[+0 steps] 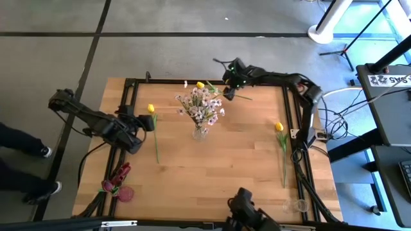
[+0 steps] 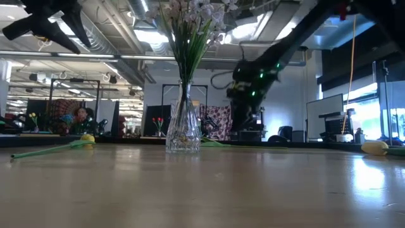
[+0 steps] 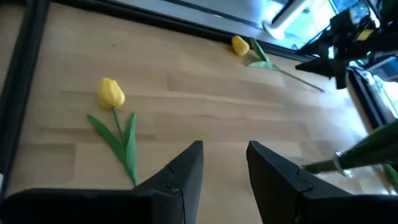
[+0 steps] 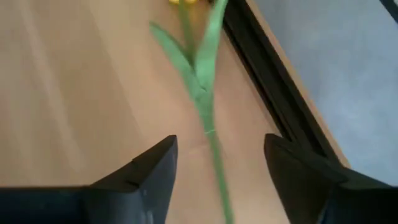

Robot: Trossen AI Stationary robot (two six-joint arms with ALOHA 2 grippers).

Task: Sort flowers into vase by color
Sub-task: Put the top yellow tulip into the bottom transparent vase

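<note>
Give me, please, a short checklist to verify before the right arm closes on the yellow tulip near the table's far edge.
1. Right gripper open: ok.
2. Thin green stem of the yellow artificial tulip lies between its fingers: ok.
3. Fingers low enough to pinch the stem: cannot tell.
4. Clear glass vase of white-pink blossom sprays upright: ok.
5. Left gripper clear of the right arm, open above bare wood: ok.
6. Empty clear vase for yellow flowers within reach: cannot tell.
</note>
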